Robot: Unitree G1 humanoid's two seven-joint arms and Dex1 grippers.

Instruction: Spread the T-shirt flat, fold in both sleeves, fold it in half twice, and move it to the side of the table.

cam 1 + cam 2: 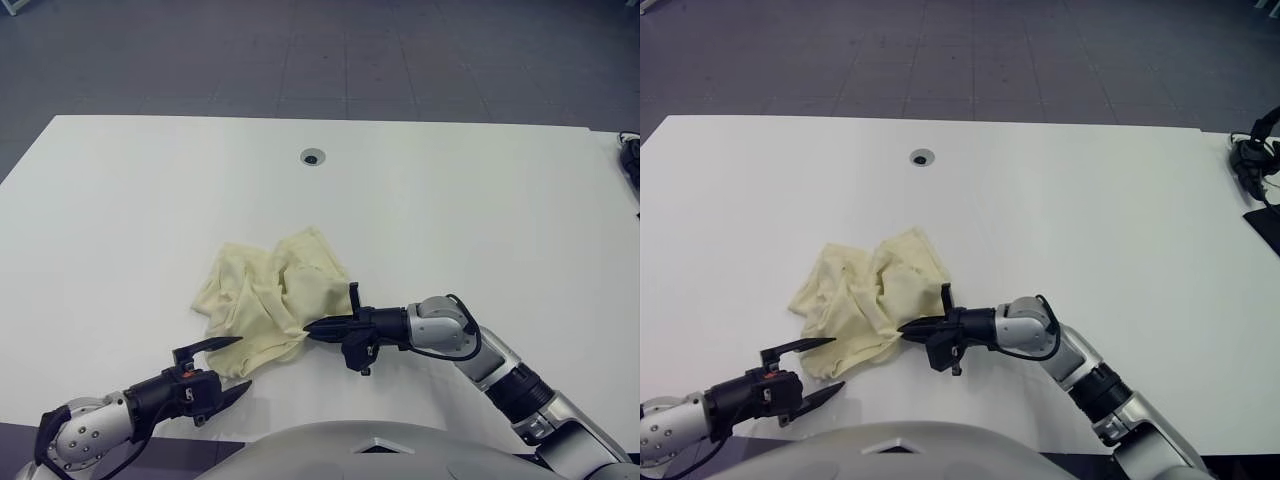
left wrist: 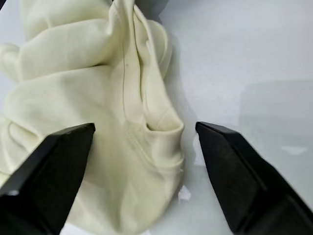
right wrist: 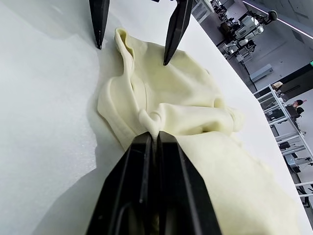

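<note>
As T-shirt (image 1: 265,300) lies crumpled, shape unclear.

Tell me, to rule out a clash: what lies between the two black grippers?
The crumpled pale yellow fabric T-shirt: the right gripper is shut on a fold, the open left gripper straddles a corner; the right wrist view shows it.

From the head we look forward and down over the table (image 1: 120,200), our two eyes sharing almost the same scene, shifted sideways. Our left wrist camera sits close behind the left gripper (image 2: 145,126), facing the T-shirt (image 2: 73,98) at near range. Our right wrist camera looks low along the right gripper (image 3: 155,135) across that same T-shirt, the left gripper's fingers (image 3: 99,19) beyond.
</note>
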